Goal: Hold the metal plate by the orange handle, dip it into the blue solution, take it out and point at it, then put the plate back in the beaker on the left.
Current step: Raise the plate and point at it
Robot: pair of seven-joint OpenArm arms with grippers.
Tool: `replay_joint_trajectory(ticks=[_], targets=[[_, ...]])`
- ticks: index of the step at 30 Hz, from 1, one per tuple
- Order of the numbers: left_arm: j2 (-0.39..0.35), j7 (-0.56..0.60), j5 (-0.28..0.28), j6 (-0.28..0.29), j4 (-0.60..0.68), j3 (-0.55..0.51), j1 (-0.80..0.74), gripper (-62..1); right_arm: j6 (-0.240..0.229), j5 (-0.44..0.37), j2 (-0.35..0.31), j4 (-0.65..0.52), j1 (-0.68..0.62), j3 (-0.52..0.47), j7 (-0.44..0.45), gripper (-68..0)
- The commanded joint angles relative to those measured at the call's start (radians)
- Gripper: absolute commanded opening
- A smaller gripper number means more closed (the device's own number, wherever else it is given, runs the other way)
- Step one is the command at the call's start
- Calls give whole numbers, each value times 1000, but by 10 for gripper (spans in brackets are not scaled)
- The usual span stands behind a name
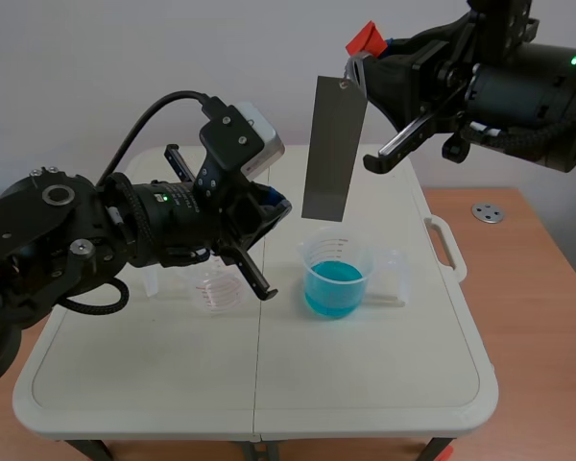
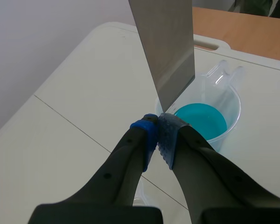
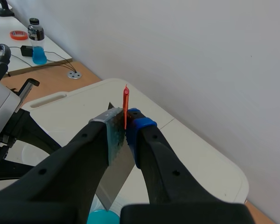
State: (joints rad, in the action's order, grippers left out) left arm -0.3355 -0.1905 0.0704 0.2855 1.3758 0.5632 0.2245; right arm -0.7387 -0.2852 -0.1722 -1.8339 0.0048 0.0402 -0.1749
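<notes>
Left gripper (image 2: pixel 157 135) is pinching shut on nothing, aiming at the metal plate (image 2: pixel 165 51) just ahead, pointing I guess; right gripper (image 3: pixel 125 130) is clamping the orange handle (image 3: pixel 125 109), plate dangling below it.

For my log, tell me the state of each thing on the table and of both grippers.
Blue solution beaker: upright, partly filled.
Metal plate: hanging upright above it, out of the liquid.
Orange handle: clamped between the jaws of the right gripper.
Left beaker: upright, looks empty.
Left gripper: jaws shut, tips by the plate's lower corner.
</notes>
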Motion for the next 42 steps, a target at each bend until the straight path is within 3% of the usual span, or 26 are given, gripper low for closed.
replay_joint_trajectory(ticks=[1,17,19,22,27,33,37,42], targets=[[2,10,2,-3,16,-2,5,-592,-7,-15,-2,-24,12,-5,15,-662],[-30,-9,-11,-8,21,-2,2,-592,-7,-15,-2,-24,12,-5,12,-662],[-70,1,-3,-39,46,-3,-10,-592,-7,-15,-2,-24,12,-5,12,-662],[-180,64,9,-132,132,-10,-72,-592,-7,-15,-2,-24,12,-5,7,-662],[-405,158,121,-244,282,-94,-259,-592,-7,-14,-2,-24,12,-5,4,-662],[-614,217,278,-325,338,-305,-597,-592,-7,-14,-2,-24,12,-5,4,-662],[-657,217,309,-328,336,-472,-867,-592,-7,-15,-2,-24,12,-5,4,-662],[-628,217,310,-328,314,-608,-1147,-592,-7,-18,-2,-24,15,-5,4,-662]])
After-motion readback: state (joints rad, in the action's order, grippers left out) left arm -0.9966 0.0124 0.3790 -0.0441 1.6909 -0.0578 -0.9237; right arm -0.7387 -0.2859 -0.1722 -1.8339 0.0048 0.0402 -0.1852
